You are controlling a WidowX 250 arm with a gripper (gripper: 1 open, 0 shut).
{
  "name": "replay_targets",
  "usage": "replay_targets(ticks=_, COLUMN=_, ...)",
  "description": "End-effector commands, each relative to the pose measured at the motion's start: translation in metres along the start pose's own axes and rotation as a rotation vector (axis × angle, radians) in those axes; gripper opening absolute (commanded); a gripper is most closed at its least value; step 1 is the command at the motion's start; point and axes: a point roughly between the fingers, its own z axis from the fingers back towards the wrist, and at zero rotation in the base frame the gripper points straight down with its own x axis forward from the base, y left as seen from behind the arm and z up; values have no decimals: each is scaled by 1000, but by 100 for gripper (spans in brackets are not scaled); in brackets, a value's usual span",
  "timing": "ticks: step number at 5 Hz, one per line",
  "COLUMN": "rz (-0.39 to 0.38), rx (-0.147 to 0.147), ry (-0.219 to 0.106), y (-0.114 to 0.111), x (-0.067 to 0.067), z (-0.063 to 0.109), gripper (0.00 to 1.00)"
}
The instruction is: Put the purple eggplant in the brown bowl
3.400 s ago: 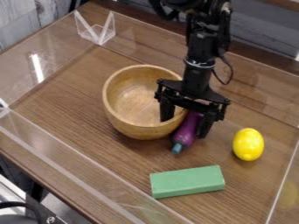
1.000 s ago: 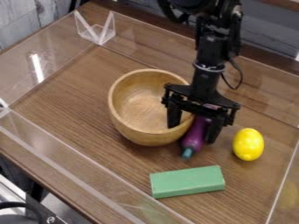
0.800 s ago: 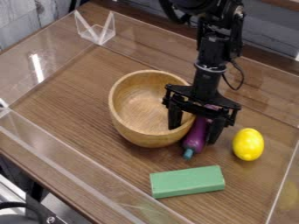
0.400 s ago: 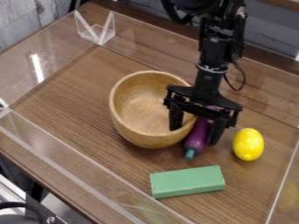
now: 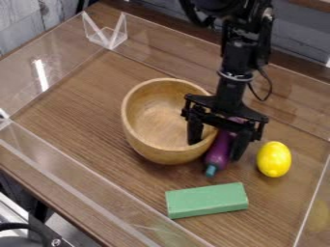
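The purple eggplant (image 5: 219,151) lies on the wooden table just right of the brown bowl (image 5: 161,118), its teal stem tip pointing toward the near edge. My gripper (image 5: 223,133) hangs straight down over it, open, with one black finger by the bowl's right wall and the other on the eggplant's far right side. The fingers straddle the eggplant without closing on it. The bowl is empty.
A yellow lemon (image 5: 273,159) sits right of the gripper. A green rectangular block (image 5: 206,200) lies in front of the eggplant. Clear plastic walls (image 5: 77,164) fence the table, with a clear stand (image 5: 106,29) at the back left.
The gripper, eggplant and bowl have shifted slightly right since the oldest frame. Over the last second almost nothing has moved.
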Motion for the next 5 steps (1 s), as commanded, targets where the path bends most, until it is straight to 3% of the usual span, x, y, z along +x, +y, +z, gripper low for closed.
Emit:
replay_targets(ticks=1, rz=-34, rx=21, ry=50, y=-11, x=-10, z=-15, gripper=100)
replay_targets(ticks=5, rz=-26, rx=31, ry=59, y=-13, x=-11, z=-14, gripper=100)
